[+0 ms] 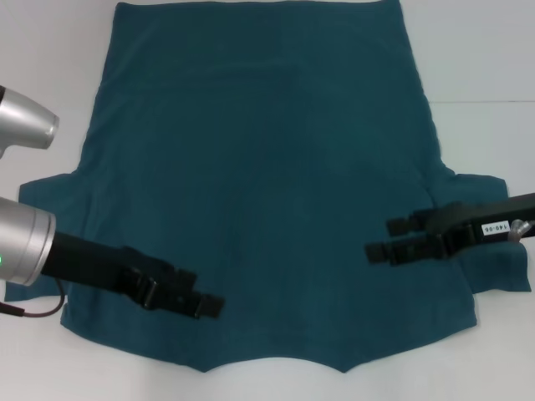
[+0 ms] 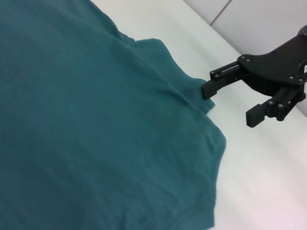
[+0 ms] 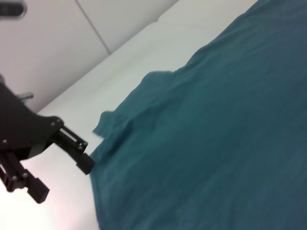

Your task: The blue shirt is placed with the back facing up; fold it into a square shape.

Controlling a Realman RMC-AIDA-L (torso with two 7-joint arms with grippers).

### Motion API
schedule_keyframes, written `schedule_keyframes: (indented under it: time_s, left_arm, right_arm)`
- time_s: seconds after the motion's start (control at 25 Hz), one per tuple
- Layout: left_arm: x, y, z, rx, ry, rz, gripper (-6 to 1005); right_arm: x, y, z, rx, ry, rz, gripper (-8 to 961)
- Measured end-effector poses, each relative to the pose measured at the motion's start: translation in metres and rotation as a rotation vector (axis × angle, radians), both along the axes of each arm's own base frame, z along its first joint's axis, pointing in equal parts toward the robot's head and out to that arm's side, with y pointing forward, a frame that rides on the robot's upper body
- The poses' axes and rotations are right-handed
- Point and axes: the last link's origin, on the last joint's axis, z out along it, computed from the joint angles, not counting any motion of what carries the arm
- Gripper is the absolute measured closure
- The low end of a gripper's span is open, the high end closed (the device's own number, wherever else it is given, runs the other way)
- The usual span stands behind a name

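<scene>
Plain teal-blue shirt (image 1: 267, 167) lies flat, apparently unfolded, both hands (image 1: 203, 302) (image 1: 389, 238) spread wide.

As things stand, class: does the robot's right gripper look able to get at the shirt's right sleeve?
Probably yes. The right gripper hangs open above the blue shirt, with the right sleeve flat beside and under its arm. Nothing else lies between them.
</scene>
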Motion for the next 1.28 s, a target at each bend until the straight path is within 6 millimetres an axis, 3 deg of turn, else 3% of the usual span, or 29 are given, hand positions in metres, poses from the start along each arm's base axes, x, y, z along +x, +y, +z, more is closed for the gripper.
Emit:
schedule_keyframes:
  time_s: [0.24,0.48,0.56,0.6,0.72,0.92,1.28]
  left_arm:
    - [-0.018,0.011,0.025,0.143,-0.048,0.17,187]
    - [-0.063,0.011,0.069,0.346,-0.15,0.488,187]
    - [-0.07,0.008,0.075,0.368,-0.175,0.533,187]
    - [-0.092,0.0,0.085,0.414,-0.247,0.656,187]
    - [-0.114,-0.009,0.091,0.446,-0.323,0.781,187]
    - [-0.132,-0.016,0.092,0.496,-0.34,0.864,188]
    - [-0.162,-0.018,0.083,0.601,-0.284,0.976,188]
  right_arm:
    - [0.001,0.016,0.01,0.085,0.055,-0.172,27]
    - [-0.006,0.036,0.03,0.144,0.158,-0.376,27]
    - [-0.01,0.042,0.038,0.169,0.21,-0.411,27]
    - [-0.012,0.045,0.042,0.178,0.23,-0.423,28]
    - [-0.013,0.054,0.05,0.191,0.267,-0.474,28]
    - [-0.011,0.064,0.054,0.18,0.28,-0.529,28]
    - [-0.007,0.062,0.052,0.177,0.283,-0.539,28]
